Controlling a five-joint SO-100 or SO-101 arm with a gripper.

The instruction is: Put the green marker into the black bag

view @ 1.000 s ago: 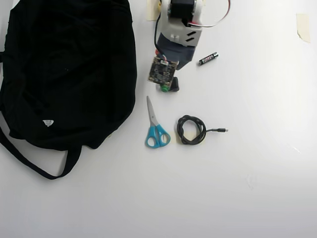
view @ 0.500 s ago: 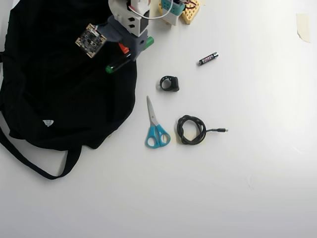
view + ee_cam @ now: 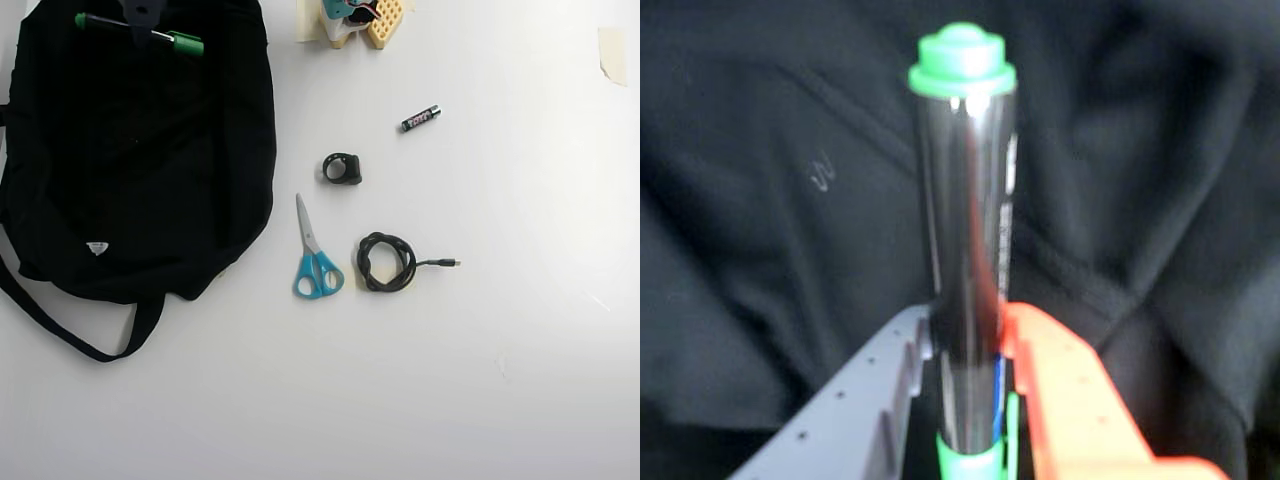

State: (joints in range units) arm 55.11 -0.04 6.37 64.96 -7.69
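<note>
Over the black bag (image 3: 140, 160) near its top edge in the overhead view, the pincer (image 3: 970, 400) is clamped on the green marker (image 3: 965, 250), grey and orange fingers (image 3: 1070, 400) either side.

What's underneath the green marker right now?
Black fabric of the black bag lies under the green marker, which the pincer holds. The bag's inside is not visible.

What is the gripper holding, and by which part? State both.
The gripper holds the green marker, clamped on its black barrel near the cap end, above the black bag.
</note>
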